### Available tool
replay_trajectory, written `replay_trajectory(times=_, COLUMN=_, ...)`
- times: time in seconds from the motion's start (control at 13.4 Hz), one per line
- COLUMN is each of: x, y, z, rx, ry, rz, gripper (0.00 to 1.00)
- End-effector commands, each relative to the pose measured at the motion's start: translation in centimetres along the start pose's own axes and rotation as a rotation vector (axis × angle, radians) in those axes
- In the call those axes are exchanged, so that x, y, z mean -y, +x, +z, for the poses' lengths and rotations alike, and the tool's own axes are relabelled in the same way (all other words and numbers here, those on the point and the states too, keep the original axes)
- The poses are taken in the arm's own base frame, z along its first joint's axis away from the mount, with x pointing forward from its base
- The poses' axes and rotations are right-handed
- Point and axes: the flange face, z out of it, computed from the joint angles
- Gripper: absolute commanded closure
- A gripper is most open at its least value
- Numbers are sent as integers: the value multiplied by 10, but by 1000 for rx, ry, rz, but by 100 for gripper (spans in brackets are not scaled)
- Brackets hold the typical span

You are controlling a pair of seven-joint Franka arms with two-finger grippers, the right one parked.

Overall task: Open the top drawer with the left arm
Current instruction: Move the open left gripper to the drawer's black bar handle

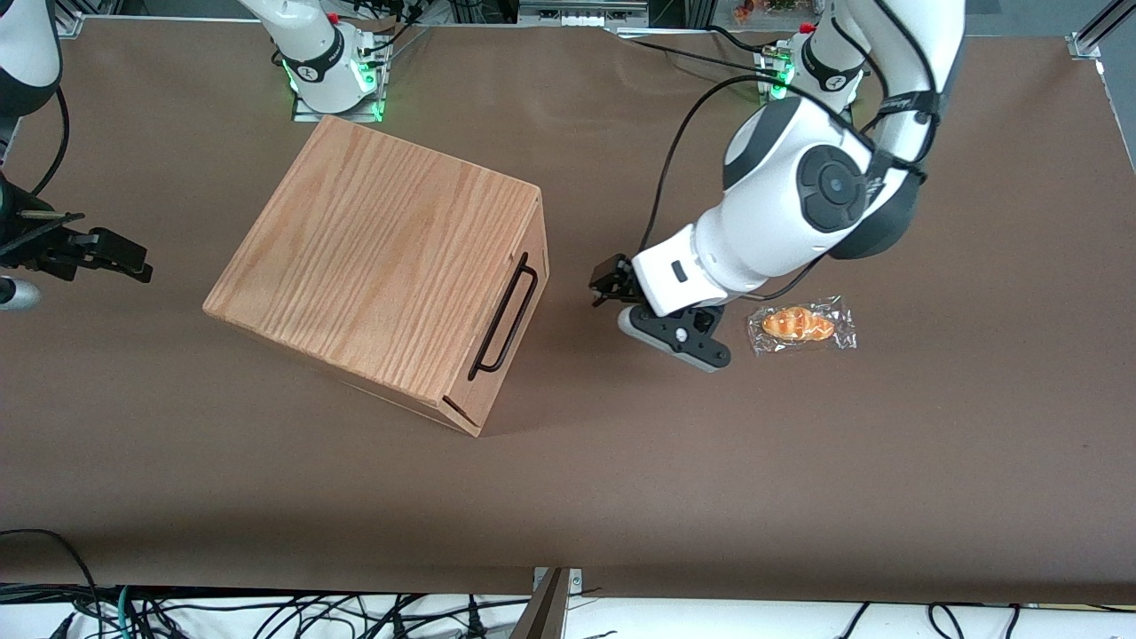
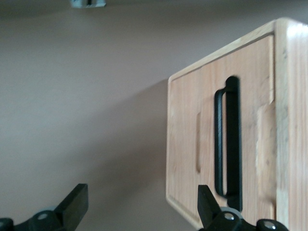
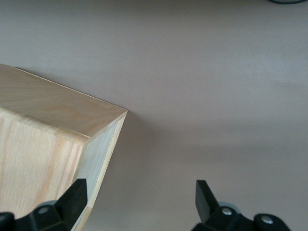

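Black two-finger gripper (image 1: 606, 287) of the bulky white left arm (image 1: 781, 209) hangs high over the brown table (image 1: 799, 461), in front of the cabinet's handle face but apart from it, w/ a strip of bare table between. Fingers (image 2: 72, 204) spread wide in the wrist view, nothing between them; one fingertip overlaps the lower end of the handle in that view, but front view shows a gap, so no contact.

Top drawer (image 2: 202, 139): shallow light-wood front w/ long thin black bar handle (image 1: 504, 317), on the face of the oak-grain cabinet (image 1: 373, 257) that looks toward the working arm. Looks closed, front flush w/ the cabinet edge. Cabinet sits skewed on the table, left of the middle in front view.

Room: open table all round the gripper, incl. nearer the front camera. Only nearby item is a bread roll in clear plastic wrap (image 1: 801, 325), just beside the grey wrist bracket (image 1: 674, 335), toward the working arm's end.

Hard to see: drawer front mostly foreshortened in front view, only a sliver plus handle. Wrist view cuts off the cabinet's edge and the gripper's body; seams under the top drawer blurry, can't count lower drawers.

Arm pose: forearm slants down from the base toward the cabinet, big dark-grey joint cap (image 1: 832, 188) facing the camera, black cable (image 1: 674, 169) looping over the table to the wrist.
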Motion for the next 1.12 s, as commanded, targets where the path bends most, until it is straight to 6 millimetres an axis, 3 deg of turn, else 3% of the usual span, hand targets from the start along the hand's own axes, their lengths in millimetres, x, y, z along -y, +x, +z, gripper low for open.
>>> replay_trajectory(times=0.0, x=-23, y=8, z=28, rx=-67, ry=-33, rz=0, gripper=0)
replay_trajectory(times=0.15, x=-44, y=4, z=50, rx=-91, ry=-41, rz=22, gripper=0)
replay_trajectory(times=0.45, x=-59, y=-1, z=86, rx=-127, ry=-47, rz=42, gripper=0)
replay_trajectory(times=1.04, x=-58, y=-9, z=121, rx=-101, ry=-33, rz=49, gripper=0)
